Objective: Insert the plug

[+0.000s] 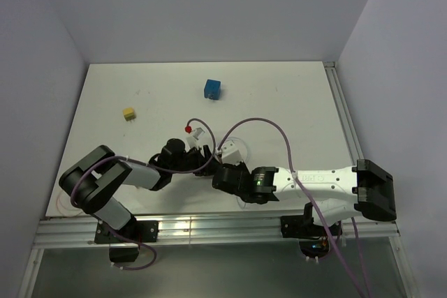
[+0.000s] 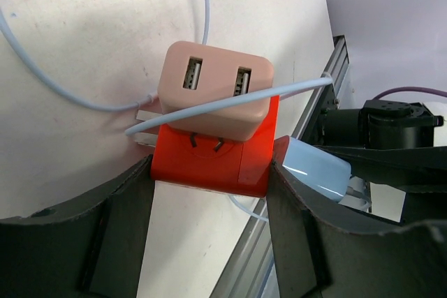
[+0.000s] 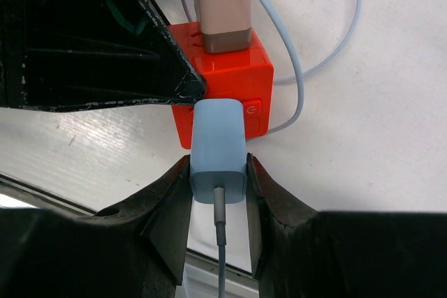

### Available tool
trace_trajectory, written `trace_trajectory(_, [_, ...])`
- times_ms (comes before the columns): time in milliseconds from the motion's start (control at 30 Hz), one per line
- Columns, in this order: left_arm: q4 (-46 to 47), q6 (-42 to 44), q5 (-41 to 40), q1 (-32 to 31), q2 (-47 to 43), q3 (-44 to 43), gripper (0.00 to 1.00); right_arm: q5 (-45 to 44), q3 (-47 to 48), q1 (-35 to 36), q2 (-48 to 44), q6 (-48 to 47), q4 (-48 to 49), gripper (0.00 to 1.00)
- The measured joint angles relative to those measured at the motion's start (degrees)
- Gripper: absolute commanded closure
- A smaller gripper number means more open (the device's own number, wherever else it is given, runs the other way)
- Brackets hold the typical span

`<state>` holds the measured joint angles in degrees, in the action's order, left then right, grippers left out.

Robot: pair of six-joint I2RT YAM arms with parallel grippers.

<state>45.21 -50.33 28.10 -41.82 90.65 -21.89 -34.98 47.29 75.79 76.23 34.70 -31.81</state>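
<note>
Your left hand (image 2: pixel 209 179) clamps the red socket cube (image 3: pixel 234 68) toward the tabletop's (image 1: pixel 279 95) 6 o'clock edge, your right hand (image 3: pixel 218 172) grips the blue plug (image 3: pixel 218 148) against its 6 o'clock face, looks nearly seated, final push remains.

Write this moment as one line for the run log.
left jaws: shut on red socket cube | right jaws: shut on blue plug | plug: touching cube's side, seating unclear | pink charger: on another cube face
</note>
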Motion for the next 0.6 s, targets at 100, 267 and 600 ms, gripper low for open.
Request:
trace_trajectory(100, [0.66,0.09,-0.35,0.39,0.59,-0.39,1.00,0.33,0.07,-1.42,0.39,-0.17,0.74,1.00])
trace_trajectory(267, [0.83,0.07,-0.55,0.57,0.68,-0.44,1.00,1.07,1.20,-2.36,0.37,-0.50,-0.13,1.00])
trace_trajectory(600, [-7.23,2.84,-2.89,0.22,-5.01,-0.39,0.61,6.67,1.09,-4.81,-1.14,-1.14,0.90,1.00])
